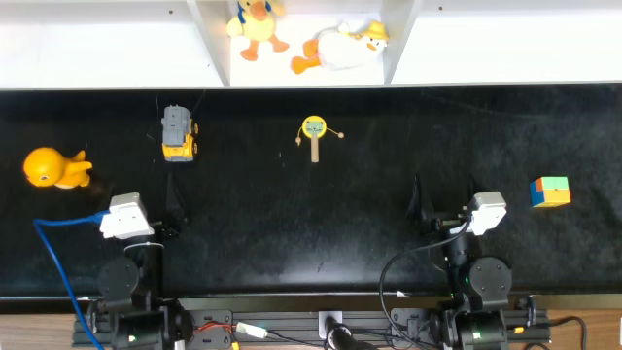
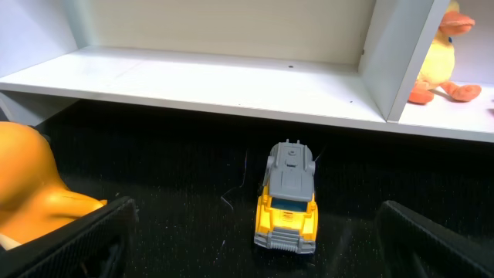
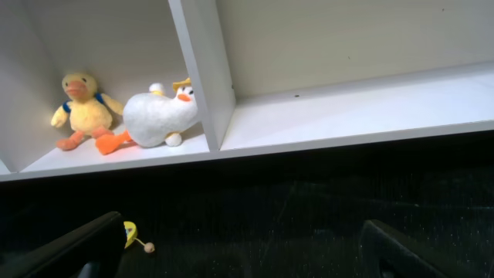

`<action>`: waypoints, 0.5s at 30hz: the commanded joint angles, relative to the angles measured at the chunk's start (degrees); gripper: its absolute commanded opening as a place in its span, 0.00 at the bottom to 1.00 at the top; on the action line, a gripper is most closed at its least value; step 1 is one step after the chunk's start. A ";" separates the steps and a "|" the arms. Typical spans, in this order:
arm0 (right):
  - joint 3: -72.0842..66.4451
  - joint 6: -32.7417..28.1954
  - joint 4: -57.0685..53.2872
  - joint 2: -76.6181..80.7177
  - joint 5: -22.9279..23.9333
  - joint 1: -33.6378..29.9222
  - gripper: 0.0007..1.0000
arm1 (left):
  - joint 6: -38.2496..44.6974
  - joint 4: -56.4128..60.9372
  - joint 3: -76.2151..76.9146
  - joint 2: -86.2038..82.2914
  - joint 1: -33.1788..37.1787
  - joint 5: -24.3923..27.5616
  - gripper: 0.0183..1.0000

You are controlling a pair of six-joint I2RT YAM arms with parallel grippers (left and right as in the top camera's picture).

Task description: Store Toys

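On the black mat a yellow and grey toy truck (image 1: pixel 178 133) (image 2: pixel 289 199) stands at the left, an orange duck toy (image 1: pixel 53 168) (image 2: pixel 31 189) lies farther left, a small yellow rattle drum (image 1: pixel 314 133) (image 3: pixel 133 234) sits in the middle, and a colour cube (image 1: pixel 549 192) rests at the right. The white shelf's (image 1: pixel 117 73) middle bay holds a yellow plush duck (image 1: pixel 256 24) (image 3: pixel 81 108) (image 2: pixel 441 58) and a white plush goose (image 1: pixel 342 46) (image 3: pixel 158 116). My left gripper (image 1: pixel 175 209) (image 2: pixel 255 239) stands open, short of the truck. My right gripper (image 1: pixel 442 209) (image 3: pixel 247 251) is open over bare mat.
The shelf runs along the mat's far edge, with a left bay (image 2: pixel 193 77) and a right bay (image 3: pixel 363 100) flanking the middle one. A blue cable (image 1: pixel 53 258) trails from the left arm. Bare black mat (image 1: pixel 292 224) lies between the two arms.
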 commanded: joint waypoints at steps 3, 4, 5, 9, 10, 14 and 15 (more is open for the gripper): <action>-0.68 -0.37 0.35 -0.48 -0.17 0.22 1.00 | -0.59 -0.07 -0.20 -0.66 0.22 0.87 1.00; -0.68 -0.37 0.35 -0.48 -0.17 0.22 0.99 | -0.59 0.22 -0.20 -0.66 0.24 0.90 1.00; -0.68 -0.37 0.33 -0.48 -0.17 0.22 1.00 | -0.59 0.42 -0.20 -0.66 0.24 0.90 1.00; -0.68 -0.37 0.35 -0.48 -0.17 0.22 0.99 | -0.66 2.47 -0.20 -0.66 0.24 1.14 1.00; -0.68 -0.37 0.33 -0.48 -0.17 0.22 0.99 | -0.66 3.21 -0.20 -0.66 0.24 1.18 1.00; -0.68 -0.37 0.33 -0.48 -0.17 0.22 0.99 | -1.22 4.26 1.07 -0.63 0.28 1.14 1.00; -0.68 -0.37 0.35 -0.48 -0.17 0.22 1.00 | -2.23 2.91 2.29 -0.63 0.39 0.90 0.99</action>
